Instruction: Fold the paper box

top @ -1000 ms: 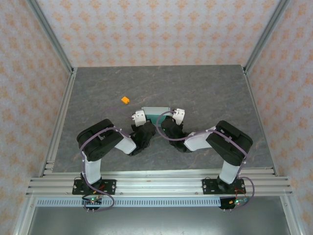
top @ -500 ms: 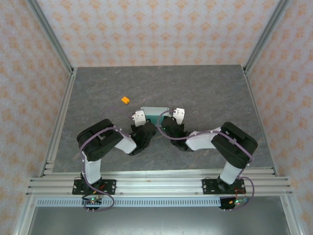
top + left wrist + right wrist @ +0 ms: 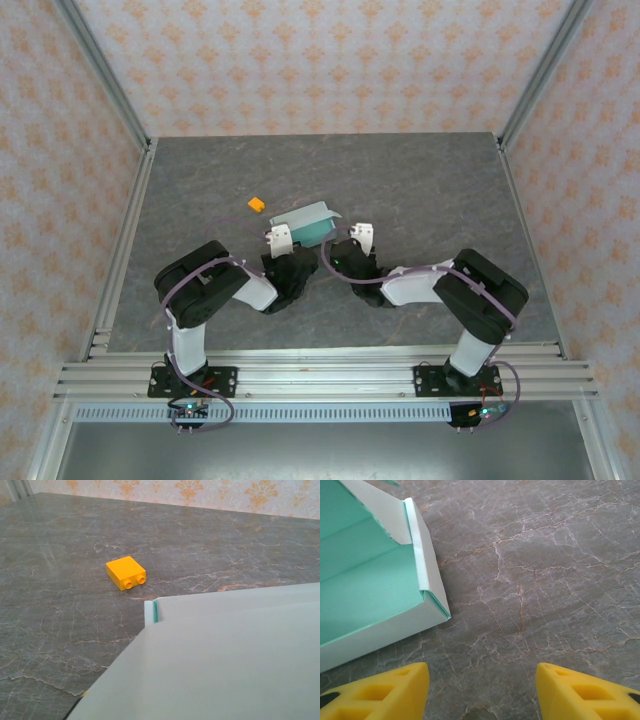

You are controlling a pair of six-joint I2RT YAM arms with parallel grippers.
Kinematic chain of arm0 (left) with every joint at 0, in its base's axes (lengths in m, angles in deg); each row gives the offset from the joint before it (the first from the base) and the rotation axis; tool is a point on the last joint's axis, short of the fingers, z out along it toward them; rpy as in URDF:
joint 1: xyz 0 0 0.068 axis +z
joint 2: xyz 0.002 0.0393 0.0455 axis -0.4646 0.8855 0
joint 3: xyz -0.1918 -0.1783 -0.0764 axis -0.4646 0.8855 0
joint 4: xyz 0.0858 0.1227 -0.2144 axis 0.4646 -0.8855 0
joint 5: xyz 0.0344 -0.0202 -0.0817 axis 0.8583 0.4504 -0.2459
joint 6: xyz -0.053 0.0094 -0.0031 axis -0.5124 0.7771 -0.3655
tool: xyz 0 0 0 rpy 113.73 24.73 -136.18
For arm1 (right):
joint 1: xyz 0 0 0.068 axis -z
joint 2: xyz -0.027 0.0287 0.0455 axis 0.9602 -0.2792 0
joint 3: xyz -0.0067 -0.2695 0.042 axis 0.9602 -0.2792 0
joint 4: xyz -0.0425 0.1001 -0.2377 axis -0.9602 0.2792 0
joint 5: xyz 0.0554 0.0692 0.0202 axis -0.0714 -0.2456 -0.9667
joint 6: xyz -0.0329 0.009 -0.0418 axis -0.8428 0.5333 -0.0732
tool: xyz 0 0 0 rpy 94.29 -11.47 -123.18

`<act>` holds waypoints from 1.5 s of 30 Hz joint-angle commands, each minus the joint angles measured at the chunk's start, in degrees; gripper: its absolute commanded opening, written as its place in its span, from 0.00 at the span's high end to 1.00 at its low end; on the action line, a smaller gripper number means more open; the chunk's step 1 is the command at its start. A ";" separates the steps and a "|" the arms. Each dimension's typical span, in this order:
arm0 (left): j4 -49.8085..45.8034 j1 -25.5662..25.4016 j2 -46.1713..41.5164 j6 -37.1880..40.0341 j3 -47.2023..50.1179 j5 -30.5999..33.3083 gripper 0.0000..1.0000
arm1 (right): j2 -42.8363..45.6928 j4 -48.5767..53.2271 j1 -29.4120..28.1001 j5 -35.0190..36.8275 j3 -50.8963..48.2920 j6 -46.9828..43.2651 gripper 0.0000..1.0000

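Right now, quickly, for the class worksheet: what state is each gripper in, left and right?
Left gripper: closed, apparently gripping the paper box at its end.
Right gripper: open, holding nothing, with the box off to one side.

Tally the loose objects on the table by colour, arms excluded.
Mint-green: 1, the thin card paper box
Orange: 1, the small studded plastic block
Total: 2
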 commanded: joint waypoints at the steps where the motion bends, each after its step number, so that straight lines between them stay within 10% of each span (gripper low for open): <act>1: -6.20 0.25 -0.73 0.57 0.76 1.43 1.00 | 4.83 4.98 0.22 -0.38 2.07 -4.01 0.41; 10: -6.30 0.28 -1.26 1.43 0.50 1.13 1.00 | 12.68 20.98 7.01 -13.65 12.59 -11.20 0.36; 24: -7.07 0.22 -2.12 1.67 0.32 0.92 1.00 | -11.16 45.20 11.81 -27.09 46.85 -11.11 0.28; 45: -9.72 0.13 -8.64 -0.78 3.01 -1.04 0.88 | -14.88 42.54 12.08 -27.35 40.93 -9.13 0.31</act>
